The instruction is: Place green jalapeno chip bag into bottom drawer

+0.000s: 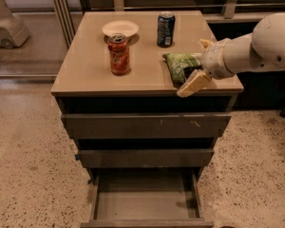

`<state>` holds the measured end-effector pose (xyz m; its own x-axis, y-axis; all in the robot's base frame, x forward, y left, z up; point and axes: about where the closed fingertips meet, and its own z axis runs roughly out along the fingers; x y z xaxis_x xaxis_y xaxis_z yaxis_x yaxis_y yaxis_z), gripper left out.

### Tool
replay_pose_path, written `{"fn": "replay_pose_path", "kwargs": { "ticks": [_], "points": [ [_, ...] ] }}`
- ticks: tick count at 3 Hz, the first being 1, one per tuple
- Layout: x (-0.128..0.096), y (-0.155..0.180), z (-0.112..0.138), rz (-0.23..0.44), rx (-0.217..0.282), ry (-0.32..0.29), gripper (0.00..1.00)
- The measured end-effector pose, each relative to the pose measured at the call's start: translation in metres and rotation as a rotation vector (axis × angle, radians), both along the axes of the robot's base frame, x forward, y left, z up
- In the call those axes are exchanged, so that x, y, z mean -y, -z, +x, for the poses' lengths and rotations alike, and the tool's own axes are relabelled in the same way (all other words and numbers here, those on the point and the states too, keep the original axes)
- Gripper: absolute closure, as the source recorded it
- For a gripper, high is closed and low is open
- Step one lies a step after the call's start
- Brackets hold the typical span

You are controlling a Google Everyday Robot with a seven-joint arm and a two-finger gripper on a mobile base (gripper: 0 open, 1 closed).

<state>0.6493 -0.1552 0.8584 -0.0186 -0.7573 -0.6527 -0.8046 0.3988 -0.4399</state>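
Note:
The green jalapeno chip bag (179, 64) lies on the cabinet top (85, 70) near its right front corner. My gripper (199, 64) comes in from the right on a white arm. It is open, with one tan finger behind the bag's right end and the other finger (194, 83) in front of it. The bag still rests on the top. The bottom drawer (143, 204) is pulled out at the foot of the cabinet, and its grey inside holds nothing.
A red soda can (119, 54), a white bowl (120, 28) and a dark blue can (166, 29) stand on the cabinet top. The upper drawer (145, 126) and middle drawer (145, 157) are slightly out. A white robot base (7, 25) stands at far left.

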Motion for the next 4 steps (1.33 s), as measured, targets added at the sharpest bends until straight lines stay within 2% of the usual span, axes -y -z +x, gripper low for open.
{"fn": "replay_pose_path", "kwargs": {
  "ticks": [1,4],
  "points": [
    [-0.0004,0.0003,0.0002,0.000,0.000,-0.001,0.24],
    [-0.0005,0.0003,0.0002,0.000,0.000,-0.001,0.94]
  ]
}}
